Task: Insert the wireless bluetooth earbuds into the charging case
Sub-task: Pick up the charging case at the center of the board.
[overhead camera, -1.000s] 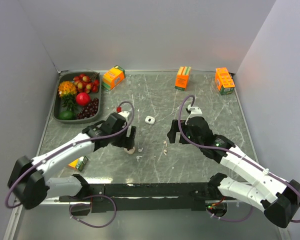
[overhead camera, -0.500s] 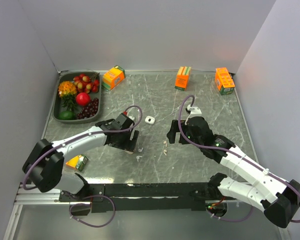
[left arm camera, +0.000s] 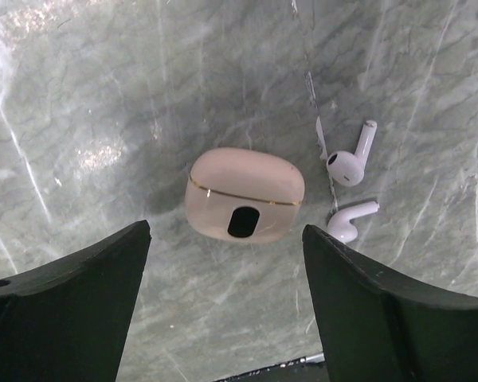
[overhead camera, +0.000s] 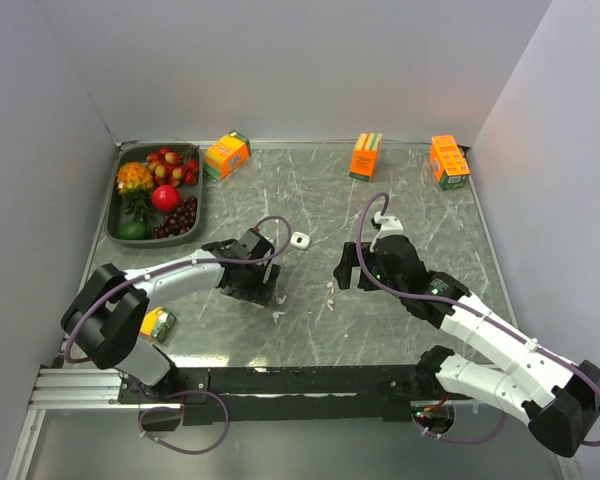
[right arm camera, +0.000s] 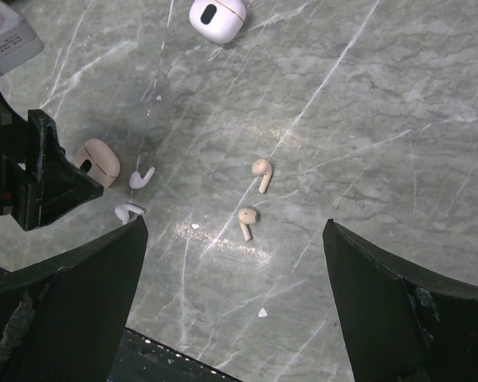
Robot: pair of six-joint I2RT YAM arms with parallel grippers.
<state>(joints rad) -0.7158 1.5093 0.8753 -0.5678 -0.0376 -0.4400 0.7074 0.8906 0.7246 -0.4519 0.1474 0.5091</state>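
We saw the charging case [left arm camera: 245, 203] lying flat on the table [overhead camera: 410, 190], looking closed, dark spot facing up. Its long axis ran across the gap of the wide-open left gripper [left arm camera: 225, 231]. 2 white earbuds [left arm camera: 349, 165] lay loose just right of it, stems angled rightward. The right gripper [right arm camera: 233, 227] was spread too, holding nothing. The far-left tray [overhead camera: 117, 215] held fruit [overhead camera: 165, 197].

L arm [overhead camera: 170, 280] & R arm [overhead camera: 490, 335]: white shells, black joints. Purple cables [overhead camera: 363, 215] loop over wrists and bases. Black base rail [overhead camera: 300, 380]. Tool fingers [left arm camera: 72, 310] matte black, wedge-shaped; R ones scuffed.
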